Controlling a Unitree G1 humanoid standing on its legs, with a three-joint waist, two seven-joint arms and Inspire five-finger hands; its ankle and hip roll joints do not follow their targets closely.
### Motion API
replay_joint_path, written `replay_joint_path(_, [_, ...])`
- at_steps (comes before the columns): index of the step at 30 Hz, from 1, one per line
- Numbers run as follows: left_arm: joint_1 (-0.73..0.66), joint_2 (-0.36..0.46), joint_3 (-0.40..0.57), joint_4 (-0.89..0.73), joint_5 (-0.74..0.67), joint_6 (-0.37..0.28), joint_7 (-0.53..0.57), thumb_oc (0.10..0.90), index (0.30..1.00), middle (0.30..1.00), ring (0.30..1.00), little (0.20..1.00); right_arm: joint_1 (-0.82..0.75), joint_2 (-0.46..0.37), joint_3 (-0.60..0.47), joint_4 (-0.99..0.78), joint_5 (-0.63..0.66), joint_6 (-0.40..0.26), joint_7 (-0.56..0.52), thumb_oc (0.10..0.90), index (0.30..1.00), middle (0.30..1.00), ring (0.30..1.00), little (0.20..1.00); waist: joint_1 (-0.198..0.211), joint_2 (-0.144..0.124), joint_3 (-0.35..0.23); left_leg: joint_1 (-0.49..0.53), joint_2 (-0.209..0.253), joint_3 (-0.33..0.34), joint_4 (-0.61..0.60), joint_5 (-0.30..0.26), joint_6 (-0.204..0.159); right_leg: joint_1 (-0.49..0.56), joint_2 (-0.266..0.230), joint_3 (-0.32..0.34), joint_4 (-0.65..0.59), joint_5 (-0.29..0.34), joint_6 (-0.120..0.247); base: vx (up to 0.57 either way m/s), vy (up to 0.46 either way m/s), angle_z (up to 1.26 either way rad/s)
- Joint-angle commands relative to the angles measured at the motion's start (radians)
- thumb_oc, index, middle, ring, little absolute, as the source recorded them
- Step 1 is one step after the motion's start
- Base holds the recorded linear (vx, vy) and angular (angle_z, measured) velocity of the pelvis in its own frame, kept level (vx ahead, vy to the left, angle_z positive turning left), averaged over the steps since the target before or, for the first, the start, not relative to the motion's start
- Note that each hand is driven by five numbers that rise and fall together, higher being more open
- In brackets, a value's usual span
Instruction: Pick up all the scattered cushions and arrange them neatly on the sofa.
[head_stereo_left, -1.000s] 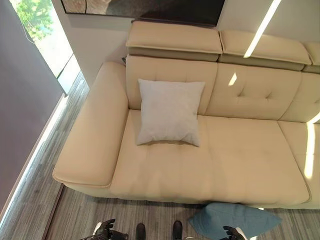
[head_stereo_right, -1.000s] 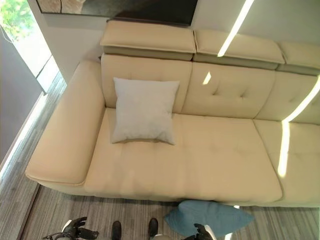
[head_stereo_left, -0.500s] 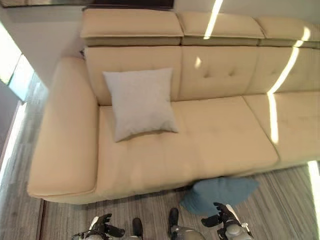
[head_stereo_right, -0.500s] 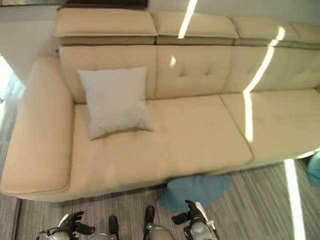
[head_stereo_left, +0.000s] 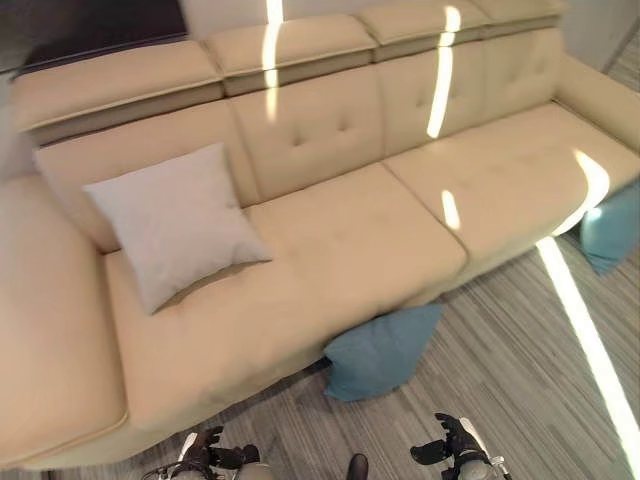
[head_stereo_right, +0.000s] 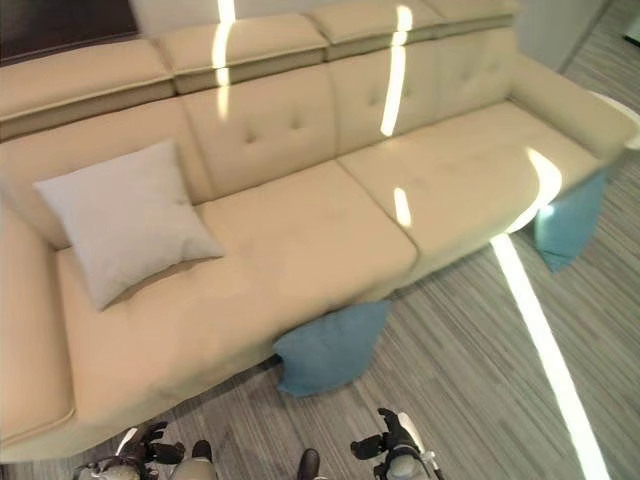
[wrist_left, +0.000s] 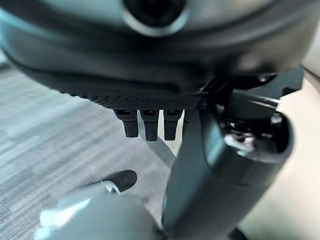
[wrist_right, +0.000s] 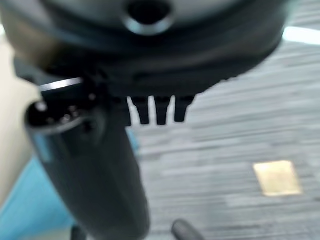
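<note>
A pale grey cushion leans against the backrest on the left seat of the beige sofa. One blue cushion lies on the floor, propped against the sofa's front edge. A second blue cushion stands on the floor by the sofa's right end. My left hand and right hand hang well above the floor, both open and holding nothing. In the left wrist view the fingers point straight down. The right wrist view shows straight fingers and a patch of blue cushion.
Grey wood-grain floor runs in front of the sofa, crossed by a bright stripe of sunlight. The sofa's wide left armrest and its right armrest bound the seats.
The camera has swung to the right, so the whole picture shifted; more of the sofa's right side and a second blue cushion have come into view. Both hands stay well above the floor.
</note>
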Motion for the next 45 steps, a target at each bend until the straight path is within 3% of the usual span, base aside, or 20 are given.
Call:
replay_joint_path(1, [-0.022,-0.023,-0.035,0.025,0.034,-0.011,-0.001,0.8,0.9,0.9,0.9,0.9,0.009,-0.035,-0.003,0.016,0.01,-0.011,-0.036,0.8,0.9,0.9,0.9,0.9,0.004,0.01,-0.002,-0.06,-0.09,-0.004,0.074,-0.074,0.105,-0.026,0.033,0.0,0.039,-0.059,0.085,0.0,0.014,-0.55])
replay_joint_path(2, [-0.022,-0.029,-0.04,0.029,0.04,-0.008,-0.003,0.8,0.9,0.9,0.9,0.9,0.015,-0.034,-0.013,0.025,0.019,-0.009,-0.034,0.8,0.9,0.9,0.9,0.9,-0.001,0.023,-0.011,-0.044,-0.133,-0.034,0.057,-0.091,0.123,-0.04,0.057,0.046,0.042,-0.054,0.084,-0.01,0.041,-0.43])
replay_joint_path(3, [-0.02,-0.031,-0.042,0.031,0.044,-0.006,-0.002,0.8,0.9,0.9,0.9,0.9,0.02,-0.035,-0.016,0.027,0.021,-0.009,-0.036,0.8,0.9,0.9,0.9,0.9,-0.001,0.029,-0.015,-0.029,-0.143,-0.051,0.041,-0.095,0.13,-0.045,0.068,0.07,0.043,-0.048,0.086,0.01,0.07,-0.83])
replay_joint_path(8, [-0.024,-0.027,-0.041,0.022,0.041,-0.007,0.004,0.8,0.9,0.9,0.9,0.9,0.023,-0.033,-0.012,0.044,0.016,-0.002,-0.036,0.8,0.9,0.9,0.9,0.9,0.003,0.027,-0.027,-0.006,-0.137,-0.021,0.01,-0.088,0.137,-0.065,0.073,0.102,0.066,-0.043,0.097,0.0,0.05,-0.72])
replay_joint_path(12, [-0.028,-0.002,-0.034,-0.007,0.028,-0.009,0.008,0.8,0.9,0.9,0.9,0.9,0.006,-0.019,0.008,0.044,0.002,0.003,-0.033,0.8,0.9,0.9,0.9,0.9,0.024,0.015,-0.003,0.003,-0.106,0.025,0.01,-0.086,0.15,-0.137,0.051,0.034,0.214,-0.064,0.119,-0.05,-0.005,-0.77])
replay_joint_path(14, [-0.034,0.007,-0.032,-0.004,0.031,-0.009,0.012,0.8,0.9,0.9,0.9,0.9,-0.001,-0.011,0.009,0.05,-0.001,0.006,-0.031,0.8,0.9,0.9,0.9,0.9,0.03,0.017,0.008,0.016,-0.089,0.043,0.01,-0.091,0.15,-0.16,0.007,-0.027,0.255,-0.066,0.134,-0.04,-0.064,-0.7])
replay_joint_path(16, [-0.037,0.01,-0.022,0.005,0.038,-0.008,0.018,0.8,0.9,0.9,0.9,0.9,-0.006,-0.006,0.008,0.064,-0.006,0.005,-0.028,0.8,0.9,0.9,0.9,0.9,0.038,0.023,0.007,0.035,-0.07,0.056,-0.001,-0.097,0.147,-0.16,-0.043,-0.084,0.249,-0.057,0.126,0.01,-0.134,-0.48])
replay_joint_path(20, [-0.044,0.008,-0.015,0.035,0.033,-0.008,0.015,0.8,0.9,0.9,0.9,0.9,-0.009,-0.006,-0.021,0.083,0.006,0.013,-0.024,0.8,0.9,0.9,0.9,0.9,0.032,0.034,-0.006,0.07,-0.042,0.042,-0.03,-0.098,0.129,-0.168,-0.115,-0.104,0.181,-0.005,0.141,0.11,-0.22,-0.11])
replay_joint_path(24, [-0.042,0.013,-0.015,0.056,0.045,-0.009,0.021,0.8,0.9,0.9,0.9,0.9,-0.001,-0.002,-0.023,0.081,0.003,0.015,-0.021,0.8,0.9,0.9,0.9,0.9,0.027,0.021,-0.018,0.098,-0.032,0.039,-0.036,-0.108,0.108,-0.132,-0.131,-0.122,0.135,0.009,0.153,0.12,-0.224,0.07])
replay_joint_path(27, [-0.028,0.008,-0.004,0.055,0.026,-0.011,0.022,0.8,0.9,0.9,0.9,0.9,0.007,-0.001,-0.021,0.084,0.005,0.008,-0.026,0.8,0.9,0.9,0.9,0.9,0.025,0.018,-0.032,0.103,0.009,0.033,0.005,-0.121,0.076,-0.108,-0.103,-0.113,0.118,0.005,0.142,0.17,-0.381,-0.13])
replay_joint_path(29, [-0.029,-0.009,-0.003,0.055,0.01,-0.008,0.021,0.8,0.9,0.9,0.9,0.9,0.003,-0.015,-0.029,0.077,0.028,0.001,-0.039,0.8,0.9,0.9,0.9,0.9,0.027,0.016,-0.007,0.018,0.045,0.045,0.188,-0.094,0.047,-0.062,-0.078,-0.126,0.092,-0.025,0.107,0.04,-0.332,0.0])
replay_joint_path(32, [-0.028,-0.017,-0.01,0.054,0.01,-0.005,0.022,0.8,0.9,0.9,0.9,0.9,0.012,-0.024,-0.031,0.075,0.037,0.001,-0.048,0.8,0.9,0.9,0.9,0.9,0.026,0.011,0.012,-0.059,0.06,0.069,0.319,-0.069,0.054,-0.027,-0.055,-0.147,0.067,-0.054,0.073,0.04,-0.219,0.31])
replay_joint_path(33, [-0.028,-0.017,-0.01,0.054,0.01,-0.005,0.022,0.8,0.9,0.9,0.9,0.9,0.012,-0.024,-0.031,0.075,0.037,0.001,-0.048,0.8,0.9,0.9,0.9,0.9,0.025,0.011,0.011,-0.062,0.06,0.067,0.323,-0.07,0.054,-0.027,-0.054,-0.149,0.067,-0.054,0.073,0.12,-0.158,0.3])
replay_joint_path(35, [-0.016,-0.021,-0.014,0.062,0.019,-0.004,0.02,0.8,0.9,0.9,0.9,0.9,0.027,-0.026,-0.035,0.074,0.045,-0.003,-0.05,0.8,0.9,0.9,0.9,0.9,0.033,0.007,0.013,-0.08,-0.012,0.05,0.283,-0.125,0.084,0.001,-0.031,-0.136,0.052,-0.07,0.066,0.2,-0.147,0.24])
replay_joint_path(36, [-0.016,-0.022,-0.015,0.068,0.023,-0.002,0.021,0.8,0.9,0.9,0.9,0.9,0.027,-0.027,-0.039,0.074,0.048,-0.004,-0.052,0.8,0.9,0.9,0.9,0.9,0.029,0.005,0.007,-0.087,-0.033,0.059,0.25,-0.122,0.092,-0.001,-0.029,-0.142,0.052,-0.074,0.069,0.18,-0.086,0.23])
replay_joint_path(39, [-0.018,-0.019,-0.022,0.071,0.043,0.006,0.02,0.8,0.9,0.9,0.9,0.9,0.036,-0.025,-0.043,0.073,0.058,0.001,-0.057,0.8,0.9,0.9,0.9,0.9,0.024,0.016,-0.003,-0.134,-0.054,0.156,0.155,-0.066,0.104,0.013,-0.002,-0.16,0.049,-0.096,0.066,0.13,-0.052,0.27])
replay_joint_path(40, [-0.017,-0.019,-0.022,0.071,0.043,0.006,0.02,0.8,0.9,0.9,0.9,0.9,0.036,-0.025,-0.043,0.073,0.058,0.001,-0.057,0.8,0.9,0.9,0.9,0.9,0.025,0.015,-0.004,-0.134,-0.055,0.157,0.154,-0.065,0.105,0.012,-0.003,-0.159,0.049,-0.096,0.066,0.08,-0.037,0.43])
replay_joint_path(42, [-0.019,-0.013,-0.021,0.065,0.049,0.007,0.018,0.8,0.9,0.9,0.9,0.9,0.04,-0.025,-0.042,0.071,0.062,0.003,-0.059,0.8,0.9,0.9,0.9,0.9,0.028,0.02,-0.005,-0.142,-0.051,0.225,0.129,-0.05,0.104,0.027,0.016,-0.166,0.048,-0.116,0.065,0.17,-0.009,0.27])
replay_joint_path(45, [-0.005,-0.007,-0.014,0.056,0.049,0.01,0.02,0.8,0.9,0.9,0.9,0.9,0.052,-0.012,-0.029,0.072,0.041,0.006,-0.058,0.8,0.9,0.9,0.9,0.9,0.039,0.018,-0.024,-0.092,-0.077,0.204,0.084,-0.066,0.13,0.048,0.021,-0.178,0.095,-0.153,0.069,0.28,0.071,0.1])
